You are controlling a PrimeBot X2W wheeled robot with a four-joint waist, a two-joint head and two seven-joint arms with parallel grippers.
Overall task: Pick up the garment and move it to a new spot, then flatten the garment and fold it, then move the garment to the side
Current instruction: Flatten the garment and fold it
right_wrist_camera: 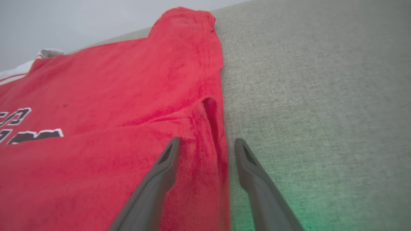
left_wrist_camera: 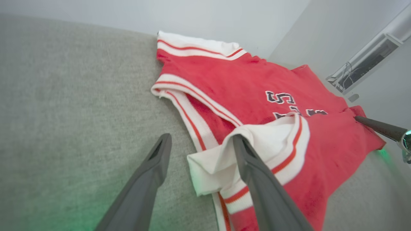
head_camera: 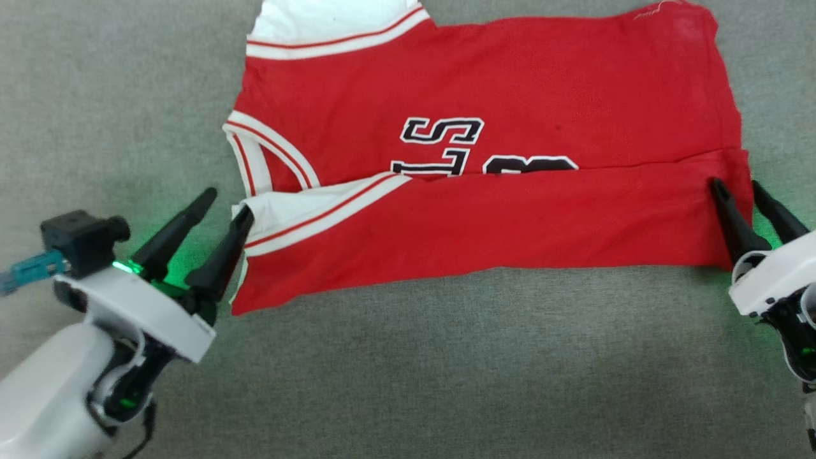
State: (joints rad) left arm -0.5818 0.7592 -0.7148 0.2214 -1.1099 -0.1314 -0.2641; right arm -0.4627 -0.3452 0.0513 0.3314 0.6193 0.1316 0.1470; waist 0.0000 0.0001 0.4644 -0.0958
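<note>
Between the fingers of the left gripper (head_camera: 227, 203) lies the loose edge of the white sleeve (left_wrist_camera: 218, 157). These fingers stand wide apart and hold nothing, one over the sleeve and the other over the bare grey surface (head_camera: 408, 370) just beside it. Between the fingers of the right gripper (head_camera: 736, 183) runs the side edge of the garment (head_camera: 484, 89) at the hem corner (right_wrist_camera: 210, 128). These fingers are also apart, a little narrower, one over red fabric and one over the grey surface, with nothing pinched.

Ahead of both pairs of fingers the garment lies spread flat. Its long edge nearest to the fingers is turned over toward the middle as a folded band (head_camera: 510, 223), which covers the lower part of the printed letters (head_camera: 440, 131).

I judge the garment light, soft and limp (the sleeve edge stands up in a small hump beside the left fingers, so the cloth keeps little wrinkles). It will sag when lifted, it cannot break, and it will probably drag a little on the rough surface rather than slide freely. A good hold takes both layers of the folded band: at the sleeve seam in front of the left fingers and at the hem corner between the right fingers. A pinch on one layer only may pull the fold open.
</note>
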